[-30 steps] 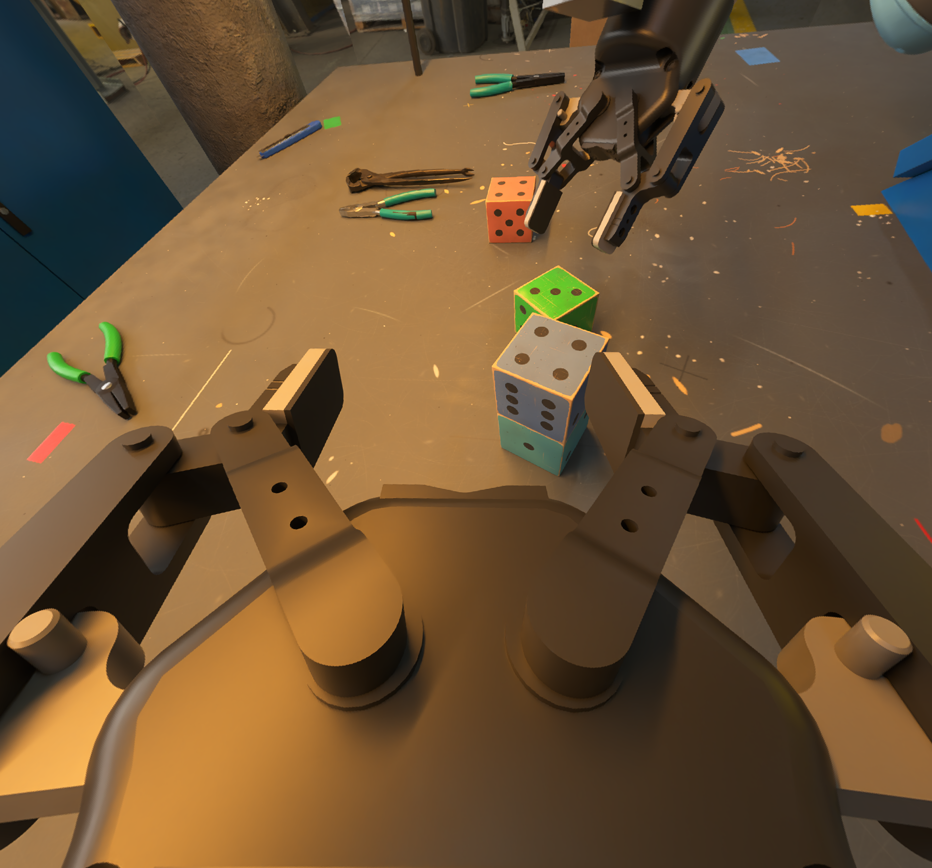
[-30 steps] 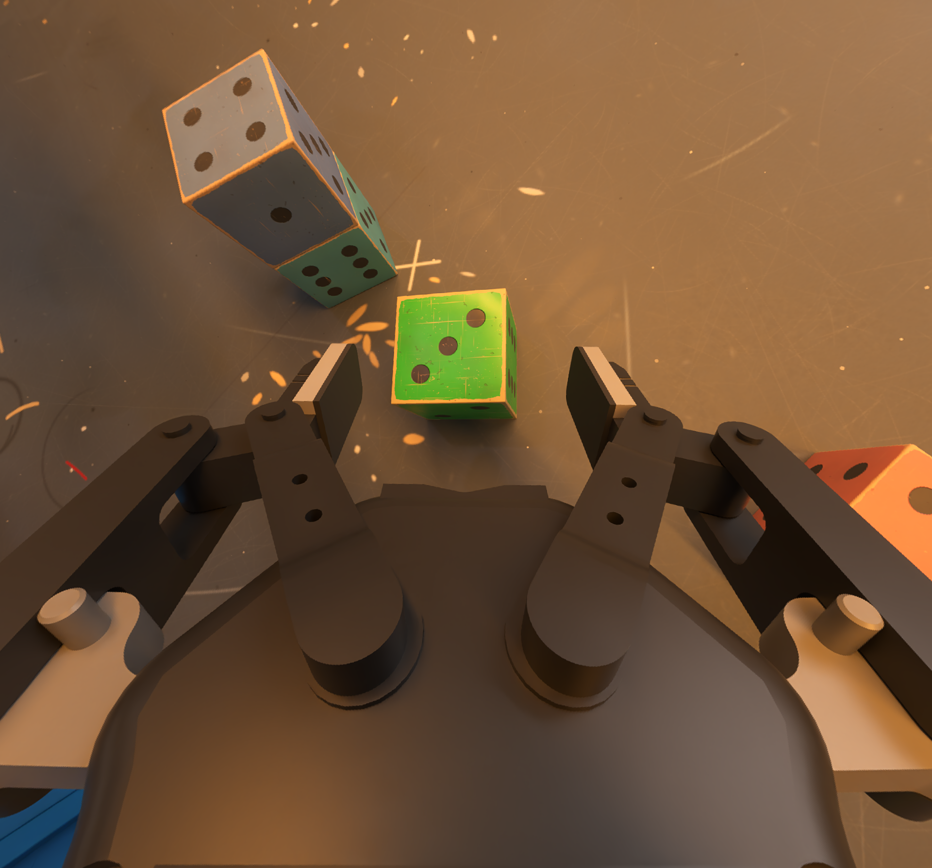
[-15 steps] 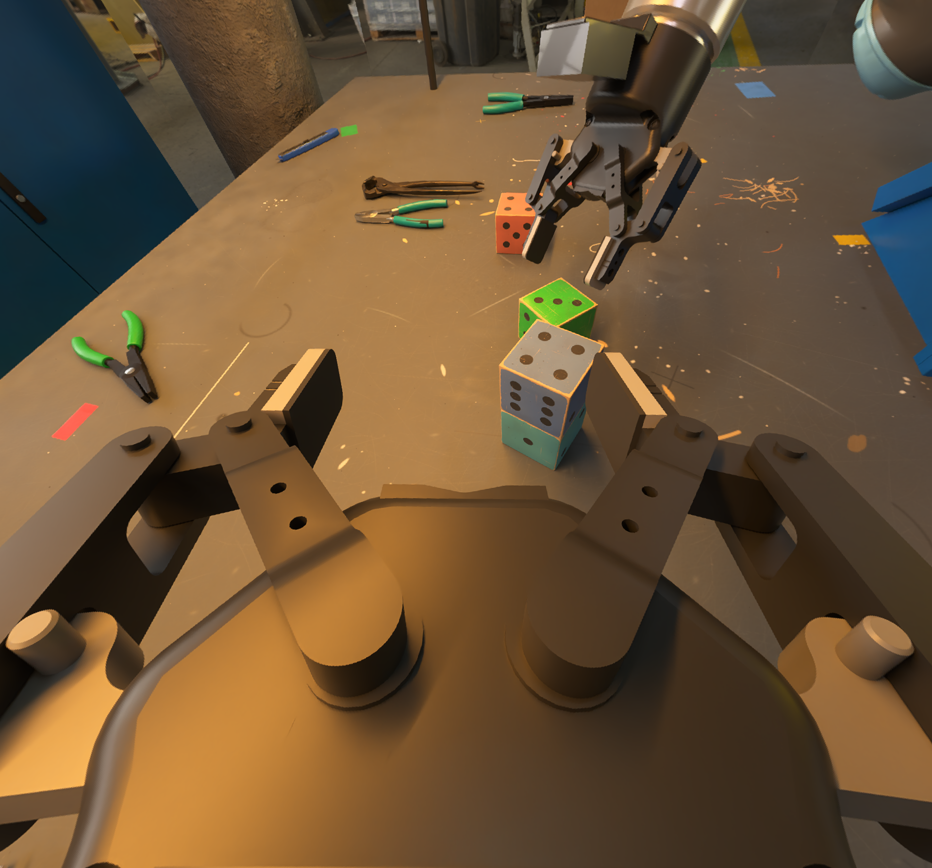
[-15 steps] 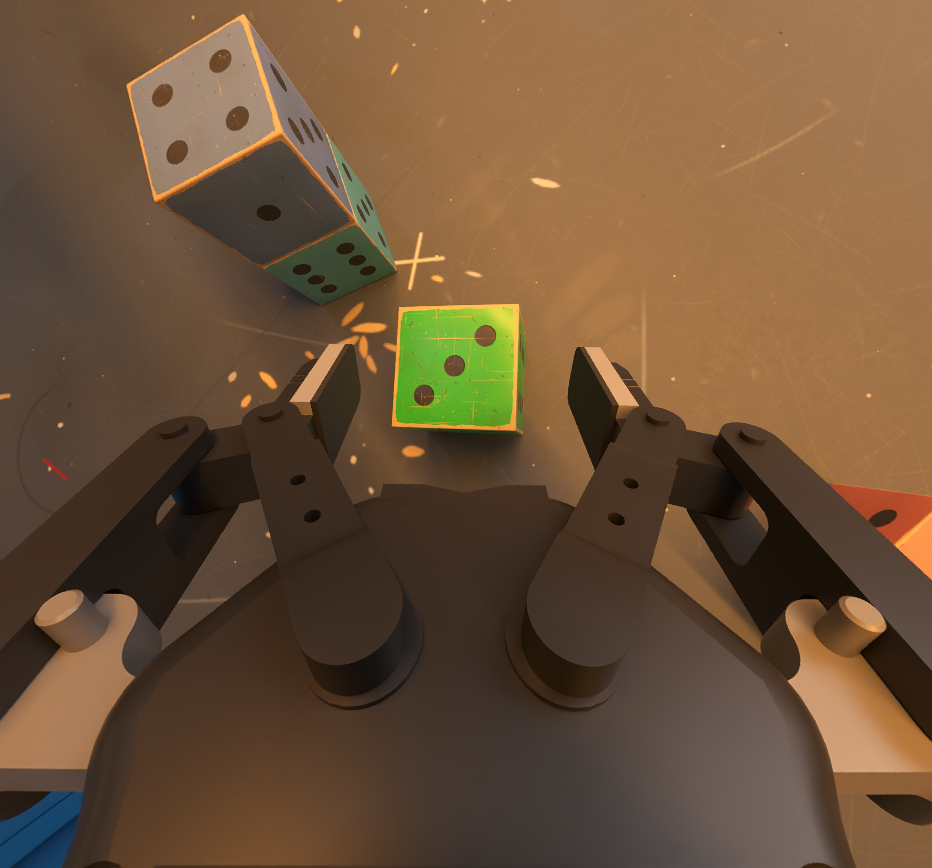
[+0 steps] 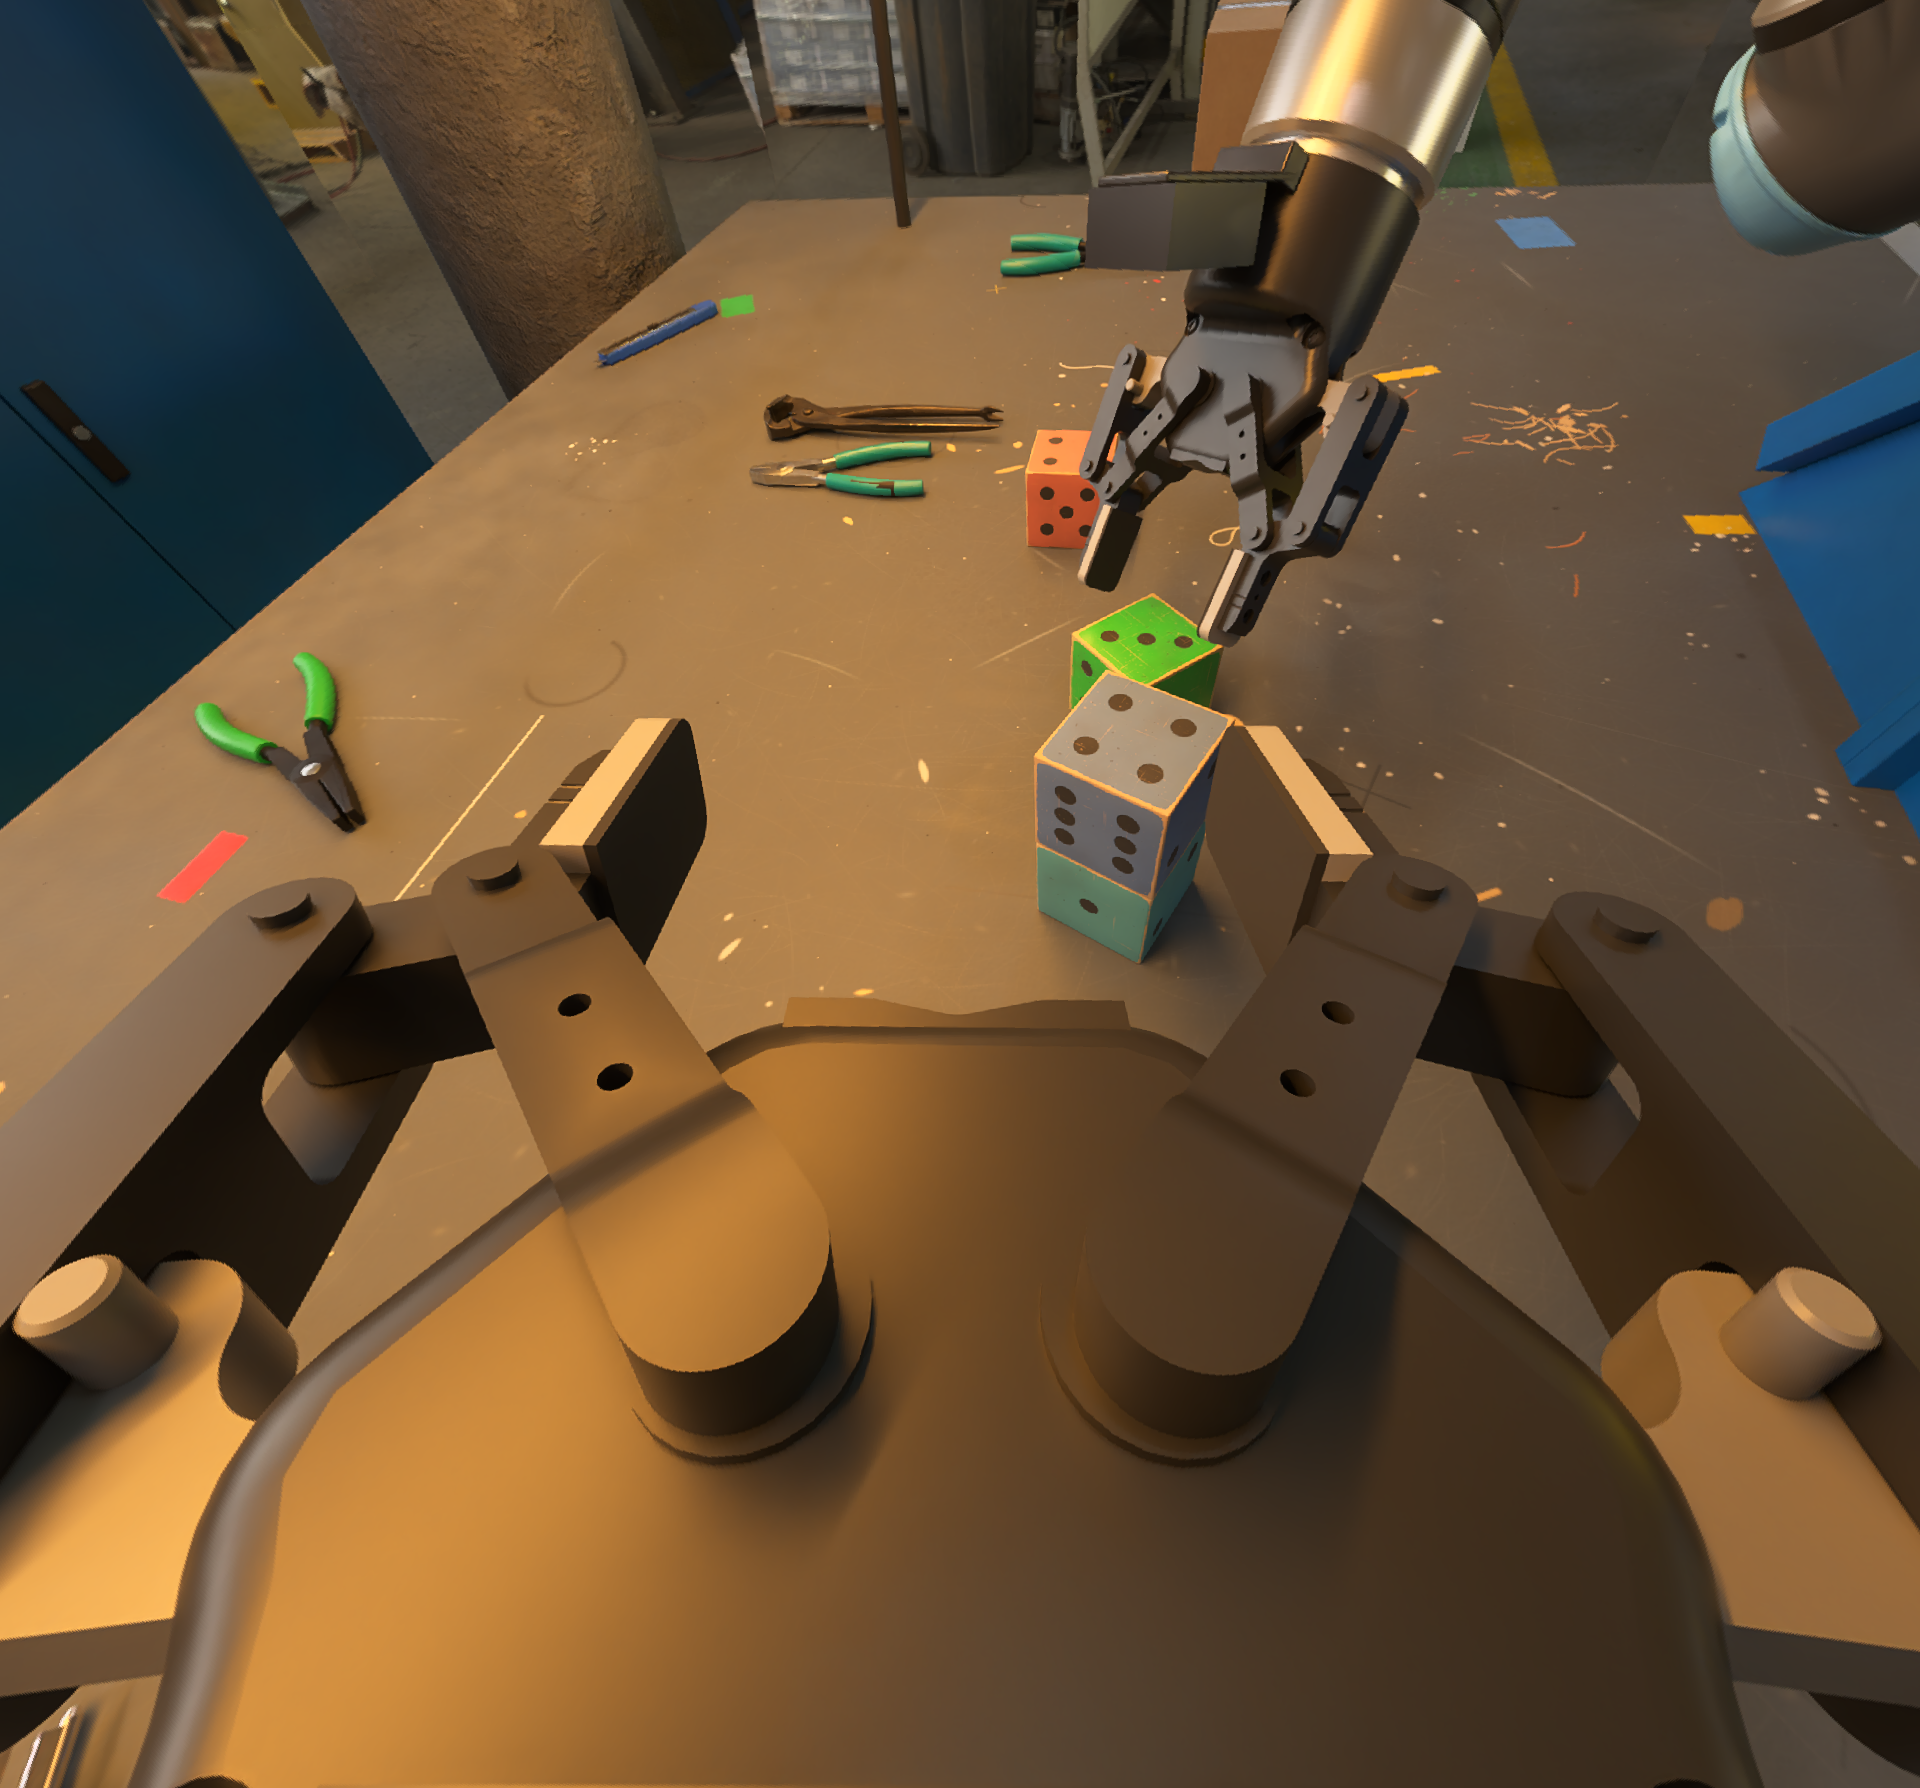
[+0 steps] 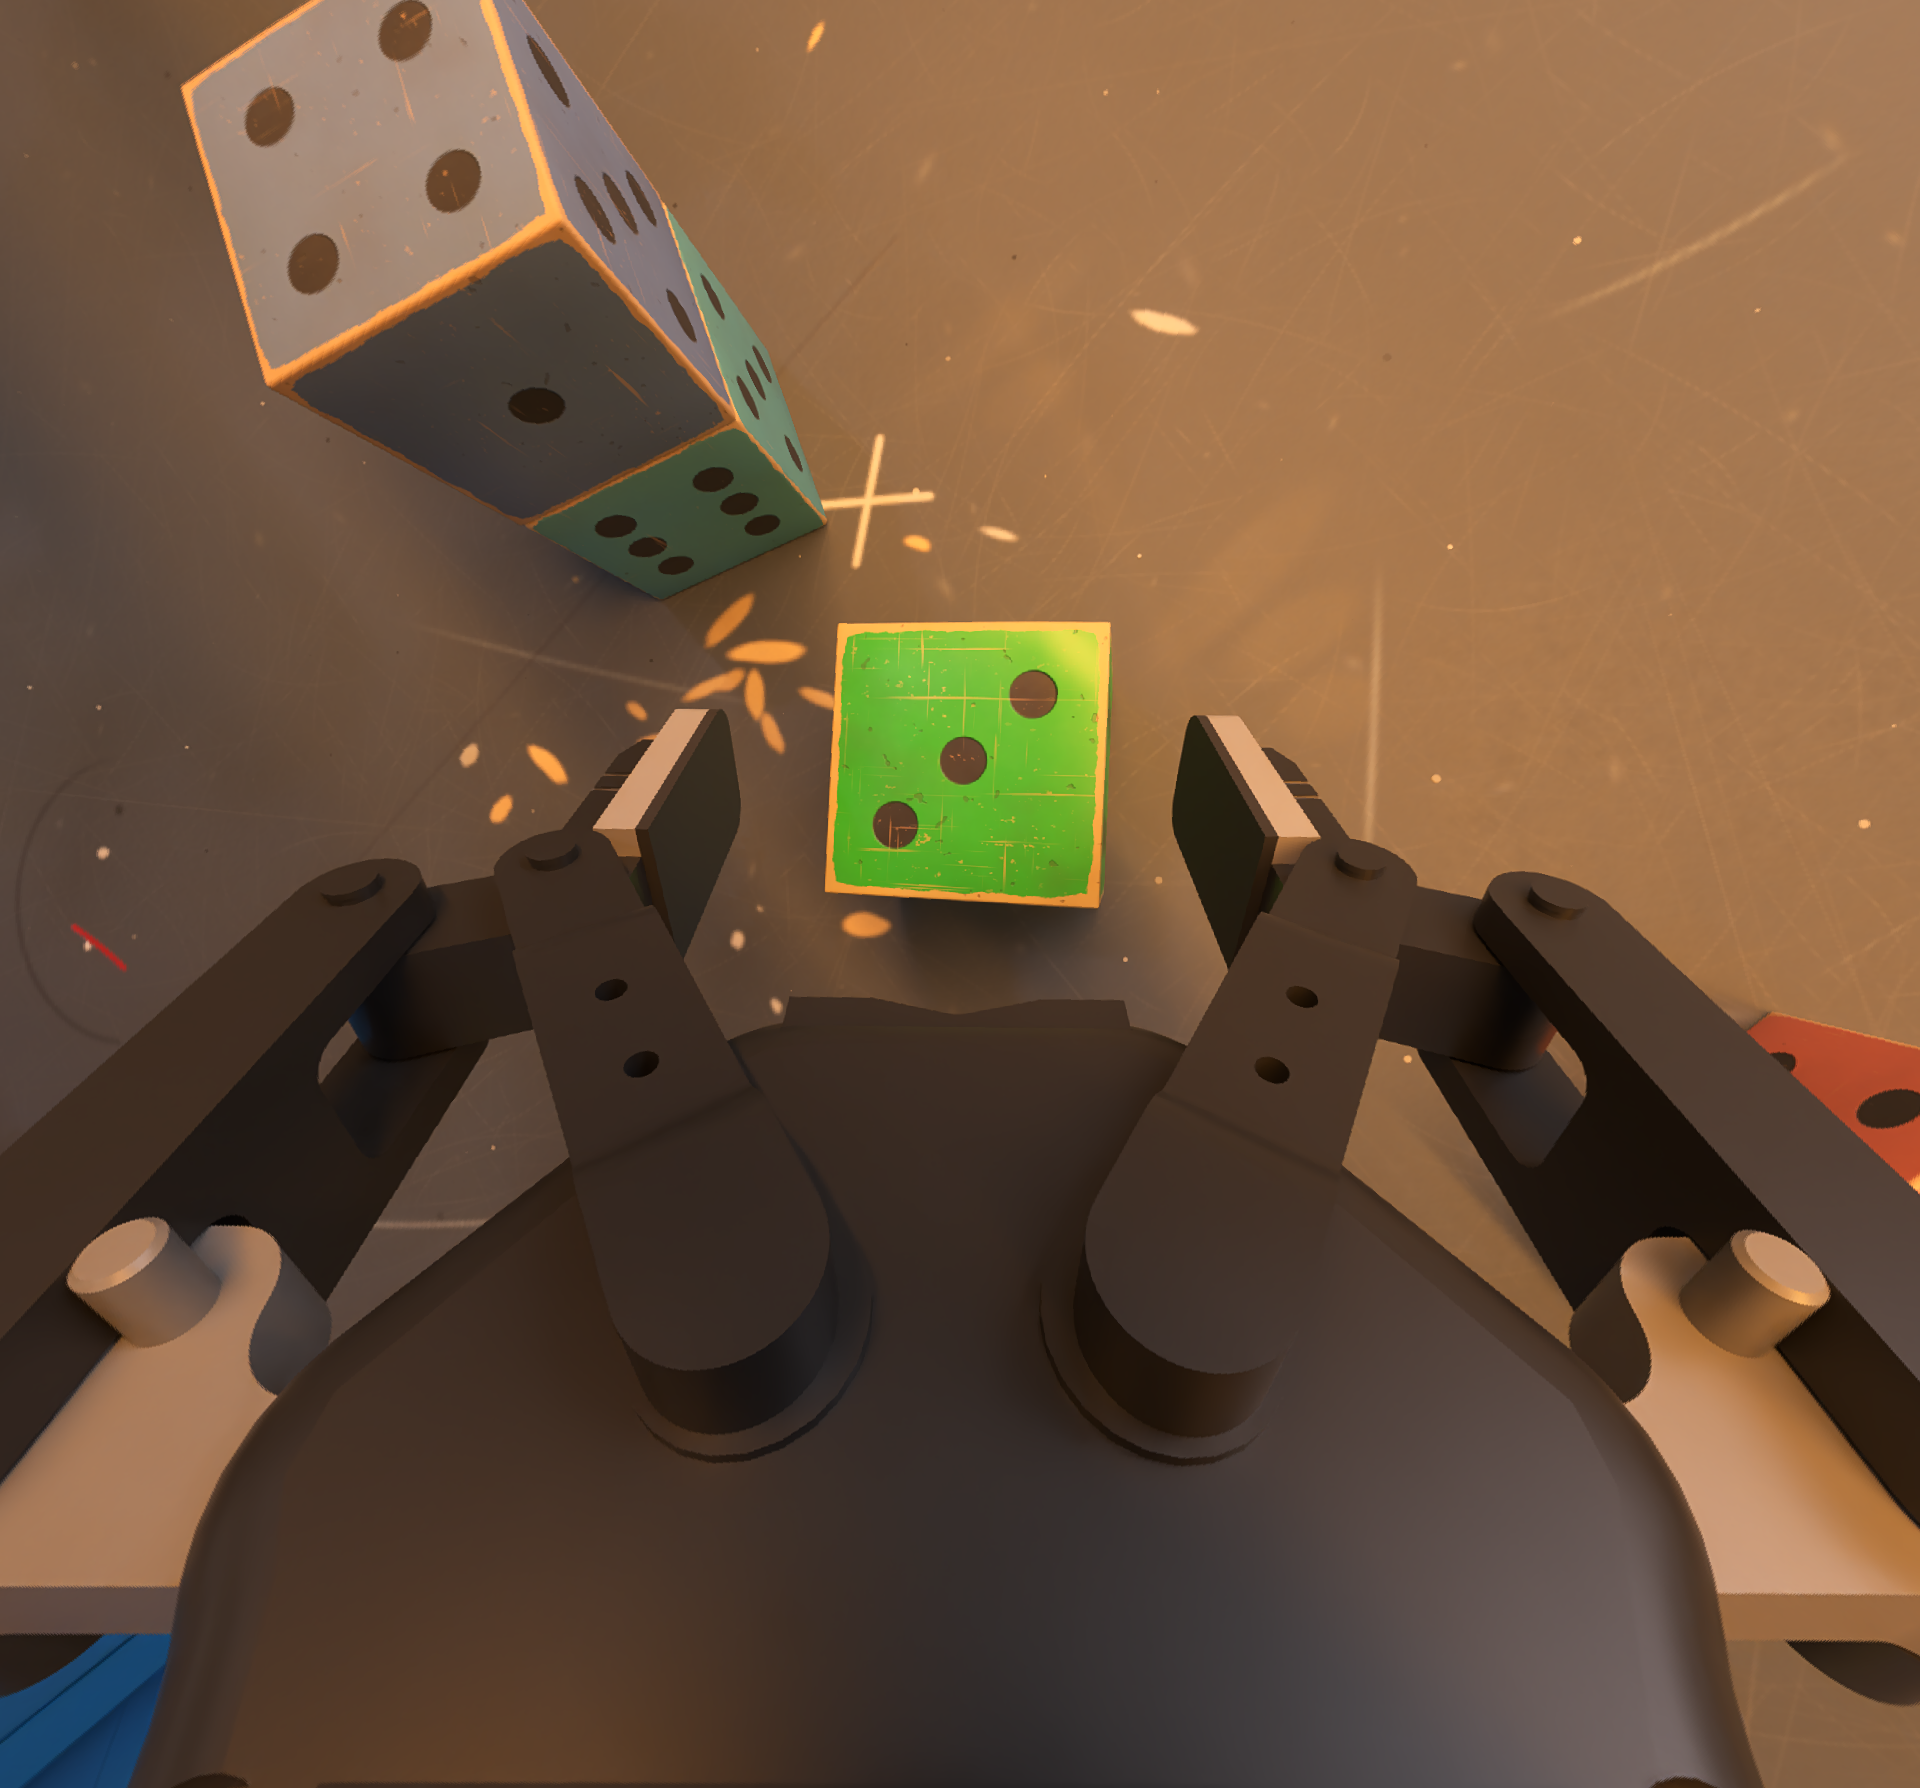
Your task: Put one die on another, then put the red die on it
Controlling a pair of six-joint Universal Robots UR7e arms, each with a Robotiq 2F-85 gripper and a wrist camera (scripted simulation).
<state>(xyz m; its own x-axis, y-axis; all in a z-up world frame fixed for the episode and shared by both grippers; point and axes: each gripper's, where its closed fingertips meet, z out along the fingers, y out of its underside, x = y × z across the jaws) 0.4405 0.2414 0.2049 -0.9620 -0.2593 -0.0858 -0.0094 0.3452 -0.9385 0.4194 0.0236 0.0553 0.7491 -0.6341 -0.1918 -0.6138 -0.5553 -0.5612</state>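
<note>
A grey die (image 5: 1127, 788) sits on a teal die (image 5: 1107, 907); the stack also shows in the right wrist view, grey die (image 6: 416, 200) over teal die (image 6: 686, 512). A green die (image 5: 1143, 652) stands just behind the stack. A red die (image 5: 1060, 502) sits farther back and shows at the right edge of the right wrist view (image 6: 1860, 1094). My left gripper (image 5: 971, 808) is open and empty, its right finger beside the stack. My right gripper (image 6: 961, 782) is open right above the green die (image 6: 966, 762), one finger on each side; it also shows in the left wrist view (image 5: 1169, 600).
On the workbench (image 5: 727, 658) lie green-handled pliers (image 5: 281, 746) at the left, black pincers (image 5: 883, 417) and teal-handled pliers (image 5: 842, 476) behind, a blue pen (image 5: 657, 332), and more pliers (image 5: 1039, 252) at the back. Blue boxes (image 5: 1849, 533) stand at the right.
My right gripper has come down and toward the green die, which now lies between its open fingers. My left gripper has drawn back a little from the stack, still open.
</note>
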